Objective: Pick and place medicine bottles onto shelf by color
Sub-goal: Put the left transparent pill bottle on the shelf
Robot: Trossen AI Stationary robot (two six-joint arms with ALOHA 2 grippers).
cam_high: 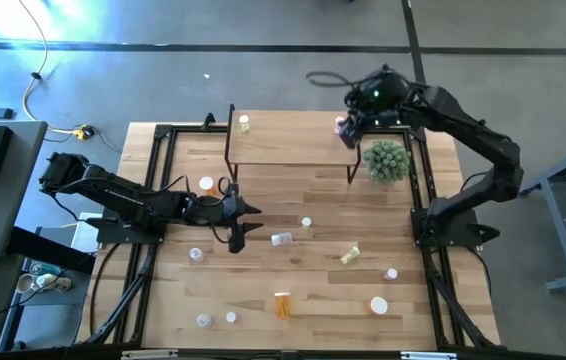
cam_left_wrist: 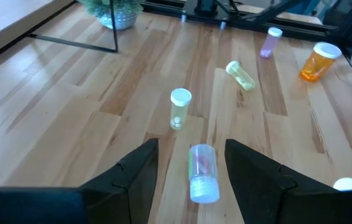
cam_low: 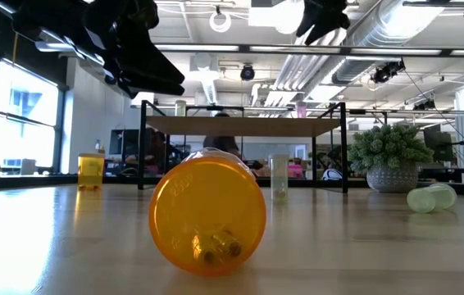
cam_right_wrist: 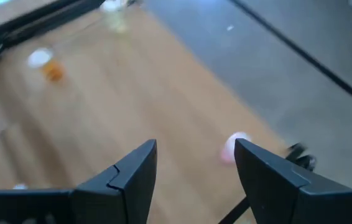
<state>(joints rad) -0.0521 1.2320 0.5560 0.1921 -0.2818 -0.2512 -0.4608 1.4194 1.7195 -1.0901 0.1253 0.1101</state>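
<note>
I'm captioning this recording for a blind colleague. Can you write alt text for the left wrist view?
The left tool, open, hovers above a clear bottle lying on its side on the wooden table. Beyond it stands a small yellow-green bottle, with a yellow-green one lying down, a pink one and an orange one farther off. A potted plant sits near the far edge.

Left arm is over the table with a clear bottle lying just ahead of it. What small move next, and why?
Probably ease the left gripper forward and down to straddle the lying clear bottle. Its jaws stand open and empty, and the bottle lies between their tips but lower, on the table. The right gripper is busy over the shelf.
</note>
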